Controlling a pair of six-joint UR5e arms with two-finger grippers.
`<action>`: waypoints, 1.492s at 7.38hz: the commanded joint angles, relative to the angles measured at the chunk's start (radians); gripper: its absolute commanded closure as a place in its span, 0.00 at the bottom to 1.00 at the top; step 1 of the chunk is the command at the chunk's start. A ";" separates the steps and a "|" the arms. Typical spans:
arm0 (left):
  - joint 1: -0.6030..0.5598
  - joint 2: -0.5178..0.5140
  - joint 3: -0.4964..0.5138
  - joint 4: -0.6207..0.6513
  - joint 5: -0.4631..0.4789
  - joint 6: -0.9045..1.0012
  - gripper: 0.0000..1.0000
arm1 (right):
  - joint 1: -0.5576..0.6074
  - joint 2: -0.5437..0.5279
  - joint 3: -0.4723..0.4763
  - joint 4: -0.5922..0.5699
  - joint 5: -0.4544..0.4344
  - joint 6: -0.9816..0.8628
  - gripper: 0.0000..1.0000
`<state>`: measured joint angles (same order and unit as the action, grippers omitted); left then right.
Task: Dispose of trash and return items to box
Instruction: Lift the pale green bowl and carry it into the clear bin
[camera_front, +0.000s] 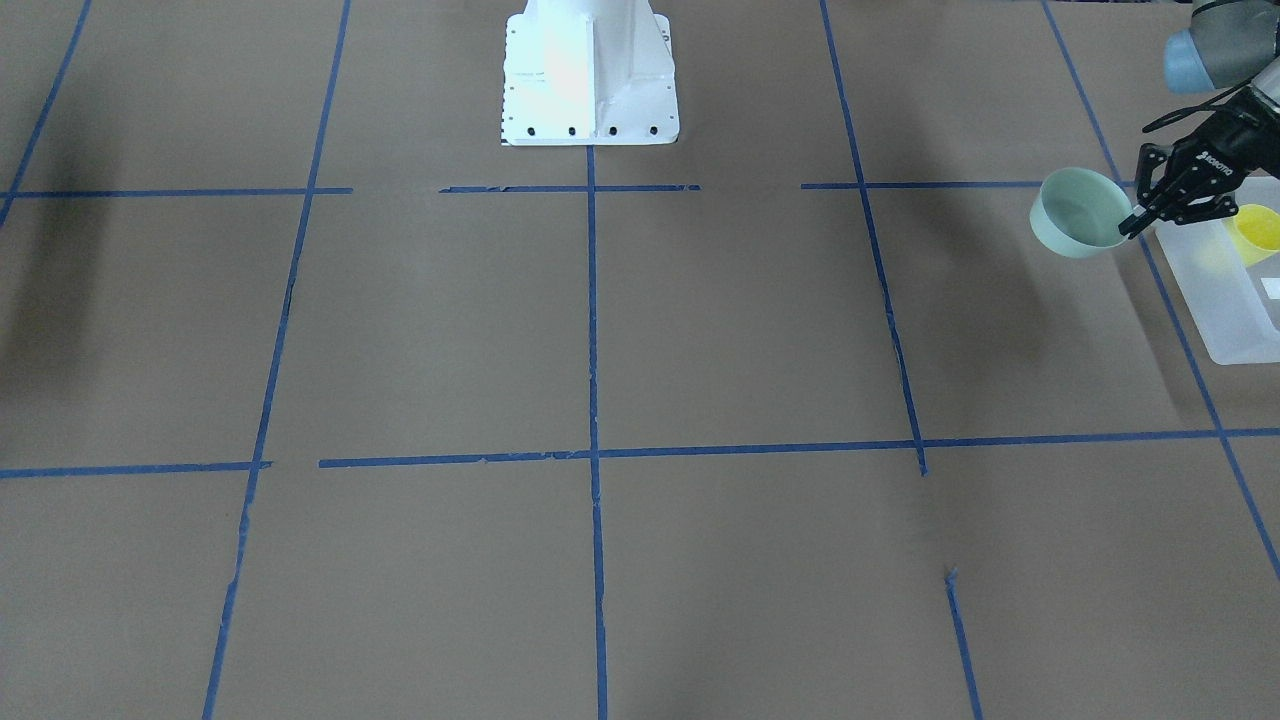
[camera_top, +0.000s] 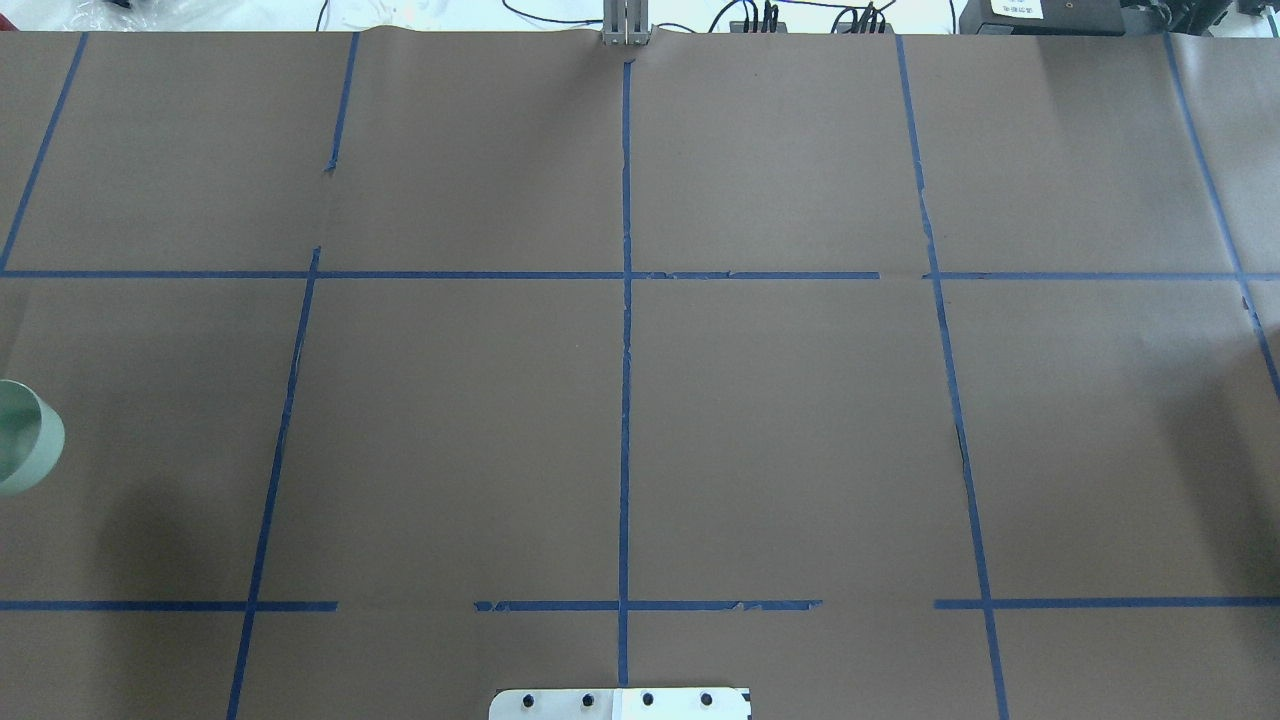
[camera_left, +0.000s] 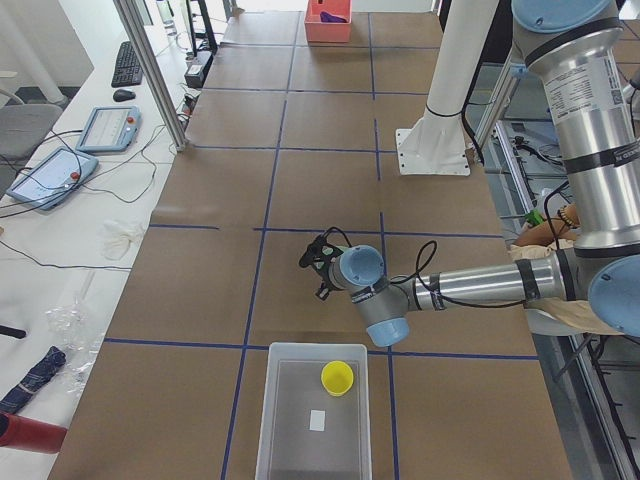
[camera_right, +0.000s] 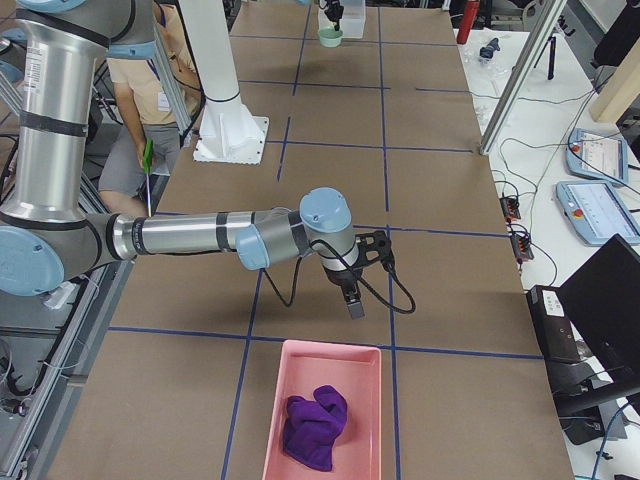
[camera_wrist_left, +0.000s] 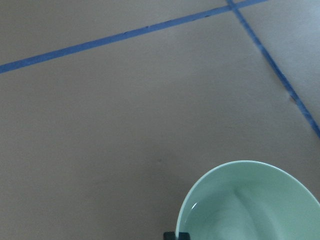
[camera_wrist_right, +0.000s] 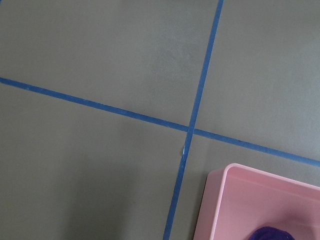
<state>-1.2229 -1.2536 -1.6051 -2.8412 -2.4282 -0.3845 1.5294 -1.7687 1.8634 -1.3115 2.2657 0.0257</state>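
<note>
My left gripper (camera_front: 1135, 222) is shut on the rim of the pale mint-green bowl (camera_front: 1080, 212) and holds it above the table, just beside the box. The bowl also shows at the left edge of the overhead view (camera_top: 25, 435) and in the left wrist view (camera_wrist_left: 250, 205). The frosted white box (camera_front: 1225, 310) lies at the table's end with the yellow cup (camera_front: 1255, 232) inside it; both also show in the exterior left view, box (camera_left: 300, 440) and cup (camera_left: 337, 377). My right gripper (camera_right: 355, 300) hangs over the table near a pink tray; I cannot tell whether it is open or shut.
A pink tray (camera_right: 290, 370) with a purple cloth (camera_right: 315, 425) lies at the table's right end; its corner shows in the right wrist view (camera_wrist_right: 240, 200). The white robot base (camera_front: 590, 80) stands at the table's middle. Blue tape lines cross the brown surface.
</note>
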 joint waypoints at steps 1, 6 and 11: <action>-0.197 -0.001 0.008 0.191 -0.087 0.308 1.00 | 0.000 0.000 -0.003 0.000 0.000 -0.003 0.00; -0.478 -0.093 0.230 0.485 -0.085 0.869 1.00 | 0.000 -0.008 -0.003 0.002 0.000 -0.012 0.00; -0.480 -0.213 0.364 0.473 0.018 0.768 1.00 | 0.000 -0.014 -0.003 0.002 -0.002 -0.012 0.00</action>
<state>-1.7027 -1.4561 -1.2474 -2.3607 -2.4234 0.4233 1.5294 -1.7807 1.8607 -1.3100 2.2653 0.0126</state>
